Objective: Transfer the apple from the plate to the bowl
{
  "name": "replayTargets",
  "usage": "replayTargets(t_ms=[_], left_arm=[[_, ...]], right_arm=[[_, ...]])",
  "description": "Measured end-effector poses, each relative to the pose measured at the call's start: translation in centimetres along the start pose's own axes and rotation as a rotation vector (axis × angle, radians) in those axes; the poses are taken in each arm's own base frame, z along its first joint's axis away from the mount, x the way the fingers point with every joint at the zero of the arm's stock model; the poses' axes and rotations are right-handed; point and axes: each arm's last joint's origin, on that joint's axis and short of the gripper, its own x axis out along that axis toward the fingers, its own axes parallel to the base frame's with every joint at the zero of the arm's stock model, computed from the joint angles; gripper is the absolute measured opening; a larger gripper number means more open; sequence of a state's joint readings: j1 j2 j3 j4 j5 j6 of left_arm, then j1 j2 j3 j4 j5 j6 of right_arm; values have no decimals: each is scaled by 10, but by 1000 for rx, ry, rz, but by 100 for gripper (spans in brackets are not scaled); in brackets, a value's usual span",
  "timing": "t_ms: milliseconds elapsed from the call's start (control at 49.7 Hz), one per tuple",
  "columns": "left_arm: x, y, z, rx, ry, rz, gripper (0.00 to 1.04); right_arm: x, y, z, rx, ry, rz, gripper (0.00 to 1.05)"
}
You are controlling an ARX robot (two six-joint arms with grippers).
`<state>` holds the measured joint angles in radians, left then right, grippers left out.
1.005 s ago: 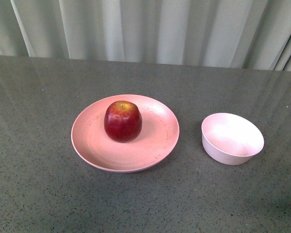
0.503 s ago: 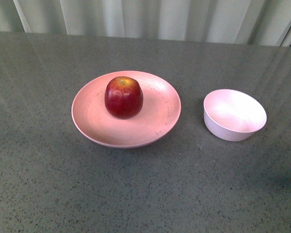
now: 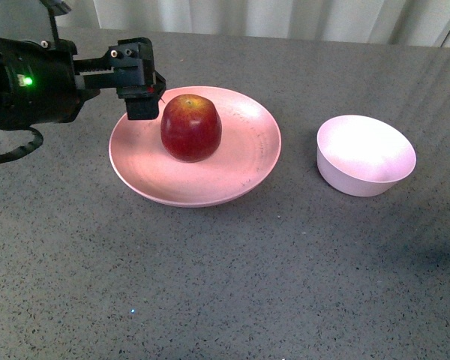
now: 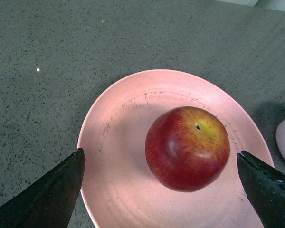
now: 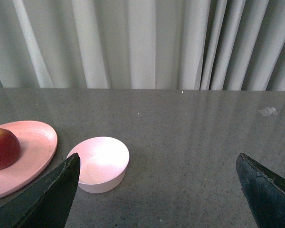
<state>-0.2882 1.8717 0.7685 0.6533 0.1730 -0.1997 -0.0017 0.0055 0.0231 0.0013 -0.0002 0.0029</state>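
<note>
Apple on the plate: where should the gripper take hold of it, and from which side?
Grip the apple across its widest middle, on opposite red flanks, coming from the left gripper's side and slightly above. It sits upright, stem dip up, and the plate's low rim leaves its flanks clear. The open gripper looks wide enough.

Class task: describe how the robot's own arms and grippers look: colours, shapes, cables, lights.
The left arm is bulky, rounded and black, with a lit green light and a black cable looping beneath. The left gripper is boxy and black with visible screws. The right gripper shows only black, wedge-shaped fingers.
</note>
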Motion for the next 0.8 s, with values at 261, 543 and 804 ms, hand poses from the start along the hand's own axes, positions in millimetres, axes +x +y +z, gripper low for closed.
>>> replayTargets(t_ms=[261, 543, 804], left_arm=[[30, -11, -6, 45, 41, -29, 96], [48, -22, -20, 88, 88, -63, 96], [63, -26, -24, 116, 115, -59, 96]], right_arm=[[0, 0, 0, 0, 0, 0, 96], [0, 0, 0, 0, 0, 0, 96], [0, 0, 0, 0, 0, 0, 96]])
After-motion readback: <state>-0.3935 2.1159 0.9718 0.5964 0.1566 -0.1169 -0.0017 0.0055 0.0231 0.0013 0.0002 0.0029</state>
